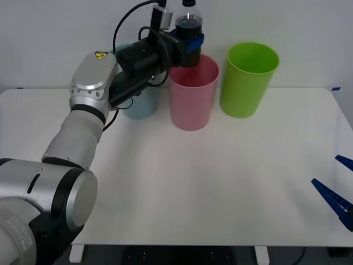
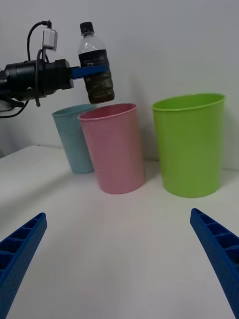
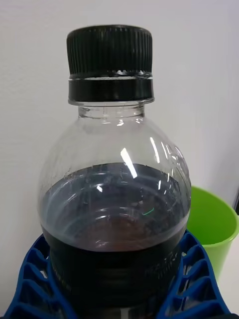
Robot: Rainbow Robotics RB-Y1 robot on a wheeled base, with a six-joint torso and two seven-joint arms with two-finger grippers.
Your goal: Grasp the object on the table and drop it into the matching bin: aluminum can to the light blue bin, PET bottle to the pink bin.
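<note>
My left gripper (image 1: 190, 45) is opening around the PET bottle (image 1: 189, 25), a small clear bottle with a black cap and dark lower body. It holds the bottle upright in the air just above the rim of the pink bin (image 1: 193, 99). From the right wrist the bottle (image 2: 95, 65) hangs over the pink bin (image 2: 115, 149), slightly towards its left edge. Up close, the blue fingers (image 3: 37, 279) wrap the bottle (image 3: 114, 199) at its dark waist. The light blue bin (image 1: 140, 105) stands behind my left arm, left of the pink one. My right gripper (image 1: 339, 185) rests open at the table's right edge.
A lime green bin (image 1: 248, 80) stands right of the pink bin, close beside it. The white table (image 1: 220, 182) stretches wide and bare in front of the three bins. A white wall rises right behind them.
</note>
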